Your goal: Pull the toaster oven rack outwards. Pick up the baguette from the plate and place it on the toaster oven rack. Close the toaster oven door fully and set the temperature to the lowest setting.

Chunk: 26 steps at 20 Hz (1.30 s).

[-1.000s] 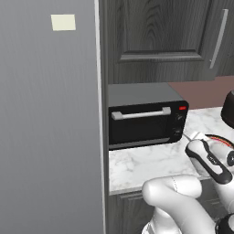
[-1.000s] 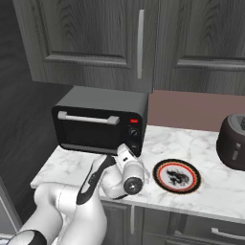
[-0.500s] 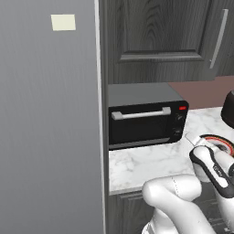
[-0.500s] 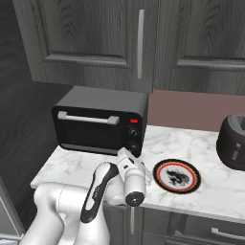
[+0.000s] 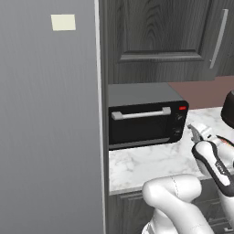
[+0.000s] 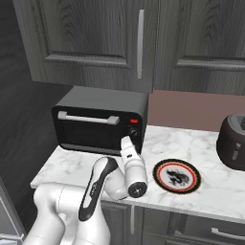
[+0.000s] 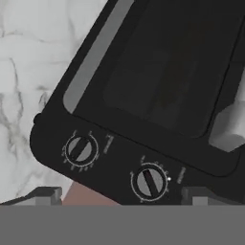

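Observation:
The toaster oven [image 6: 100, 119] stands on the counter with its door [image 5: 141, 128] shut and the silver handle [image 5: 140, 113] along the top. My gripper [image 6: 127, 142] hovers just in front of the oven's right control strip, open, with nothing between its fingers. In the hand view, rolled sideways, two black knobs [image 7: 80, 149] [image 7: 149, 182] sit close ahead, and the fingertips [image 7: 45, 195] stand wide apart on either side of them. The plate [image 6: 177, 175] lies to the right of the oven with nothing on it. The baguette and the rack are hidden behind the dark glass [image 7: 167, 72].
A large dark rounded toaster [image 6: 233, 141] stands on the counter at the picture's right edge. Dark cabinets with a bar handle [image 6: 140, 43] hang above the oven. A tall grey panel [image 5: 50, 119] closes off the left side. Marble counter [image 5: 146, 164] runs in front of the oven.
The forearm has swung lower and the hand has tilted while the gripper stays by the knobs. The oven door has remained shut.

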{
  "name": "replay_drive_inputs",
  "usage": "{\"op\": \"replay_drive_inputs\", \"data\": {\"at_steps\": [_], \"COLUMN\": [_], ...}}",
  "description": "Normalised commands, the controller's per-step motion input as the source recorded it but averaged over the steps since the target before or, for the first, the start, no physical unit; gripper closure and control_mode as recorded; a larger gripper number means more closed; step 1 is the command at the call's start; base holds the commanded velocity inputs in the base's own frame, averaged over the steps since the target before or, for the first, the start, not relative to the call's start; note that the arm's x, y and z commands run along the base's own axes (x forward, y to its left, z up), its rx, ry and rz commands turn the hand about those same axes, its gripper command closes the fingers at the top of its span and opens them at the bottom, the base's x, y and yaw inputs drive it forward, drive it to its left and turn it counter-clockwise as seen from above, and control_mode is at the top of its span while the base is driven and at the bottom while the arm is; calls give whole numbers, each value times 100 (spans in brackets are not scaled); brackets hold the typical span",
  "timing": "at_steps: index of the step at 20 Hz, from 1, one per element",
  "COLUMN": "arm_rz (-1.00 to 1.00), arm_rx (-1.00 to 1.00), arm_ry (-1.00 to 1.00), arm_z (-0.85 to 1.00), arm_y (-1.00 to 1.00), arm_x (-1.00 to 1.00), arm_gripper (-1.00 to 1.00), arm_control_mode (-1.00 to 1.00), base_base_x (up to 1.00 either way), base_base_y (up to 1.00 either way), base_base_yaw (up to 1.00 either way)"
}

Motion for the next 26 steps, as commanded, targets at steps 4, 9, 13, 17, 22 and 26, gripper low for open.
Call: {"op": "replay_drive_inputs", "data": {"at_steps": [4,9,13,17,22,26], "arm_rz": [15,11,8,0,-11,-12], "arm_rx": [38,48,44,30,16,14], "arm_ry": [11,-3,-12,-3,6,16], "arm_z": [9,-33,-35,0,1,4], "arm_y": [15,20,14,0,0,0], "arm_x": [0,0,0,1,19,10], "arm_gripper": [-100,-100,-100,-100,-100,-100], "arm_control_mode": [-100,-100,-100,-100,-100,-100], "base_base_x": [0,0,0,0,0,0], "base_base_y": [0,0,0,0,0,0], "base_base_yaw": [0,0,0,0,0,0]}}
